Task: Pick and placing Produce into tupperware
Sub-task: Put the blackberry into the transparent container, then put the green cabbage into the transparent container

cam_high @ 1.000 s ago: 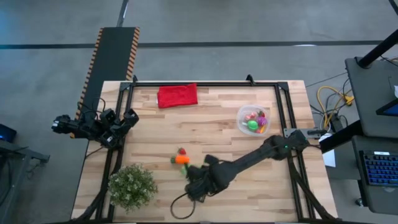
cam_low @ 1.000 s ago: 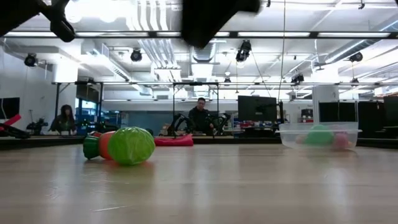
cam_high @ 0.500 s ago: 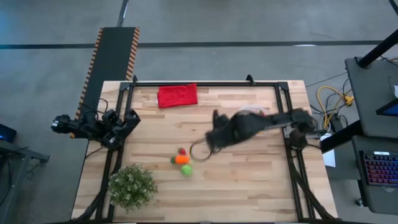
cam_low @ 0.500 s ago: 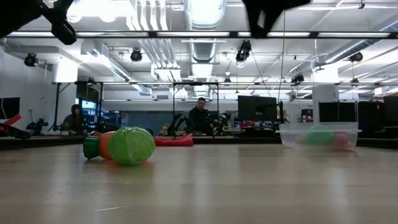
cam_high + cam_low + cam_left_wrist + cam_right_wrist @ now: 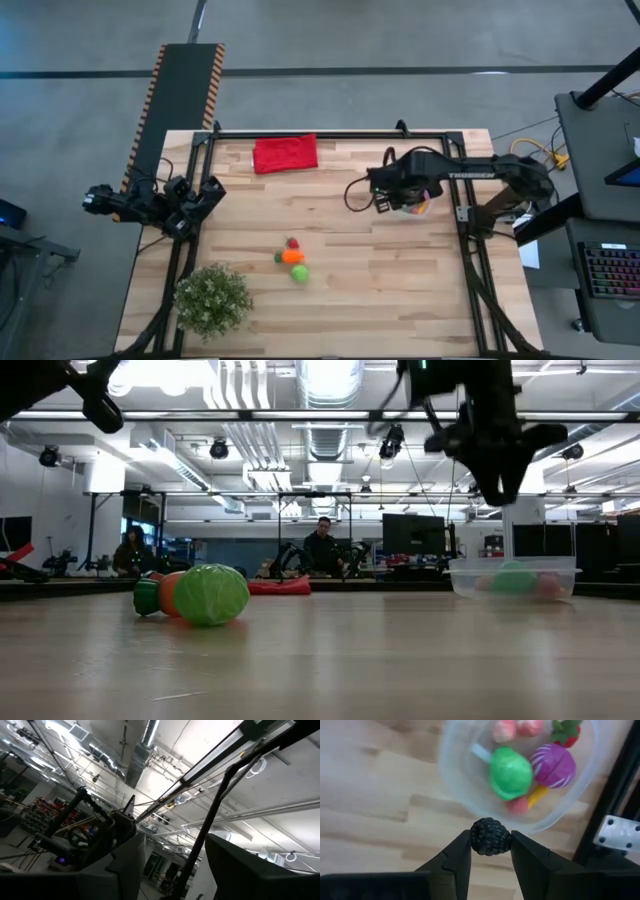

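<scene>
The tupperware (image 5: 455, 775) is a clear round tub at the table's right, holding several toy pieces: green, magenta, pink, red. The right arm hides most of it in the high view (image 5: 418, 207). My right gripper (image 5: 385, 196) hangs just beside the tub's rim, shut on a dark berry (image 5: 490, 836). Three loose produce pieces lie mid-table: red (image 5: 292, 243), orange (image 5: 292, 255), green (image 5: 300, 272). My left gripper (image 5: 175, 870) is parked over the table's left side (image 5: 205, 190), open, pointing up at the ceiling. My right gripper pinches the dark berry's two opposite sides (image 5: 475, 840) between its two fingertips (image 5: 457, 855). The fingers point straight down from above. The berry is lifted clear, high over the table just outside the tub's rim.
A red cloth (image 5: 285, 153) lies at the far edge and a bushy potted plant (image 5: 212, 298) stands at the near left corner. Black frame rails (image 5: 455, 170) run along the table's sides. People sit in the room beyond the table (image 5: 322, 545).
My right gripper has swept from the near middle of the table, beside the loose produce, toward the far right, up to the tub. Its wrist has rolled on the way. The loose pieces on the table have stayed where they were.
</scene>
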You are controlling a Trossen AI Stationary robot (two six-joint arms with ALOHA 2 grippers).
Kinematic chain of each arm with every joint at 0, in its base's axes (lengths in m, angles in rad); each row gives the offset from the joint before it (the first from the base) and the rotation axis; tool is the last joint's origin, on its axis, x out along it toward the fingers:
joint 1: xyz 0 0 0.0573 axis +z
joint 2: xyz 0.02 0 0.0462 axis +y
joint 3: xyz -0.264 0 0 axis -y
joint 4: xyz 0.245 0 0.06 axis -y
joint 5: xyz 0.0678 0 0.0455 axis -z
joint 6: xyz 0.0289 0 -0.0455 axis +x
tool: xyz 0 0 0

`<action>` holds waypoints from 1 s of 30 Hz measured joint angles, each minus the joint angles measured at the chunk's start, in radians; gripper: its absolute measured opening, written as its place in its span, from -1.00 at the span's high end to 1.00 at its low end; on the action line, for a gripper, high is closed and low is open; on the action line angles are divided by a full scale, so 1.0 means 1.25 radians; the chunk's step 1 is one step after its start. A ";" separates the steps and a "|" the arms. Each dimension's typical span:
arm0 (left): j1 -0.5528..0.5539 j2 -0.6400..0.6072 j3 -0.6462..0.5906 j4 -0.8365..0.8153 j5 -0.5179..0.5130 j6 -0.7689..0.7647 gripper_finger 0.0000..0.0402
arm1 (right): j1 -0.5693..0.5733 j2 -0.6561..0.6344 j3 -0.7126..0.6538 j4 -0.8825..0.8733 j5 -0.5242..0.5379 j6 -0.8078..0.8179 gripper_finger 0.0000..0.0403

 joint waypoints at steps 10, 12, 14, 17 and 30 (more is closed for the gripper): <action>0.000 0.001 0.000 -0.005 -0.019 0.000 0.04 | -0.121 0.011 -0.182 0.155 -0.054 -0.076 0.40; 0.000 0.001 0.000 -0.005 -0.020 0.000 0.04 | -0.145 0.009 -0.213 0.178 -0.068 -0.082 0.38; 0.000 0.001 0.000 -0.005 -0.020 0.000 0.04 | -0.164 0.004 -0.238 0.197 -0.086 -0.085 0.37; 0.000 0.001 0.000 -0.005 -0.020 0.000 0.04 | -0.179 -0.002 -0.257 0.241 -0.115 -0.095 0.38; 0.000 0.001 0.000 -0.005 -0.035 0.002 0.04 | -0.184 -0.003 -0.254 0.243 -0.101 -0.117 0.06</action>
